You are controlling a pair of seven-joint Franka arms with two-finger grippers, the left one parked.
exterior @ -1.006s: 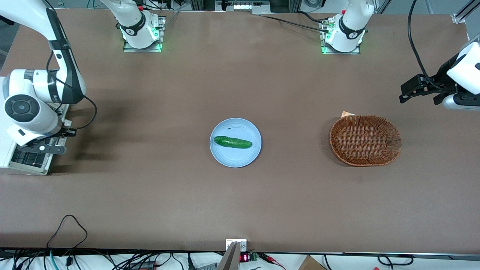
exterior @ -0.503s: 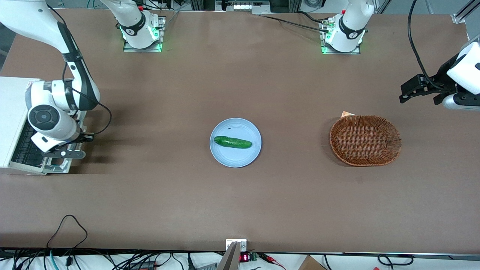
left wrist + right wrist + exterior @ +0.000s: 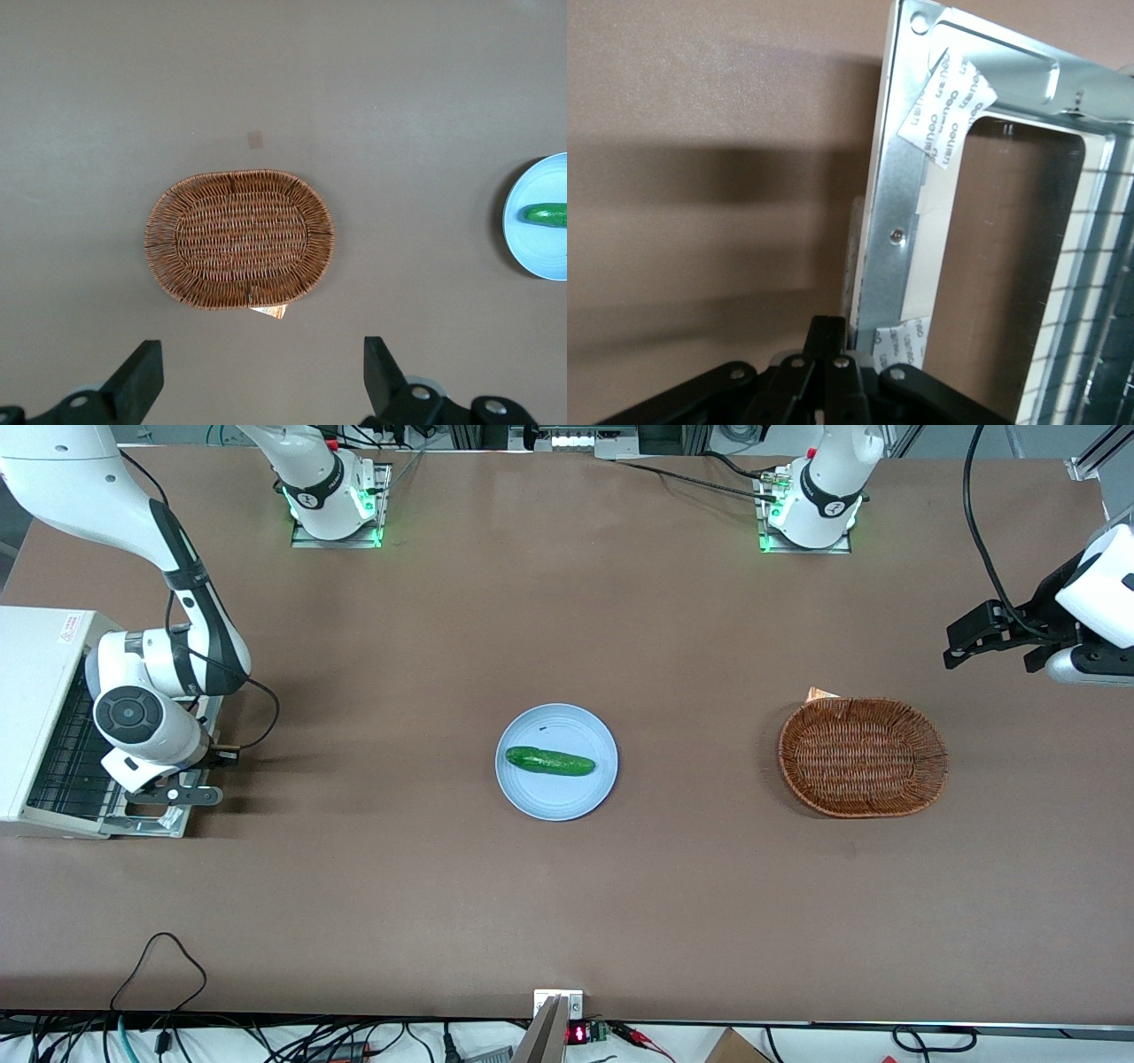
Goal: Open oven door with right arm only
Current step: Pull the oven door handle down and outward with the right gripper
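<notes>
While the brown table (image 3: pixel 567 921) spreads wide, the off-white oven (image 3: pixel 35 655) sits at its working arm's end, at nine o'clock from the blue plate (image 3: pixel 567 802), with the right arm (image 3: pixel 142 717) reaching down over its front. The oven door (image 3: pixel 146 825) (image 3: pixel 895 204) lies swung down nearly flat at the oven's three o'clock, baring the wire rack (image 3: pixel 62 753). The gripper (image 3: pixel 190 795) (image 3: pixel 824 347) sits at the door's outer edge, and whether it grips anything cannot be told.
</notes>
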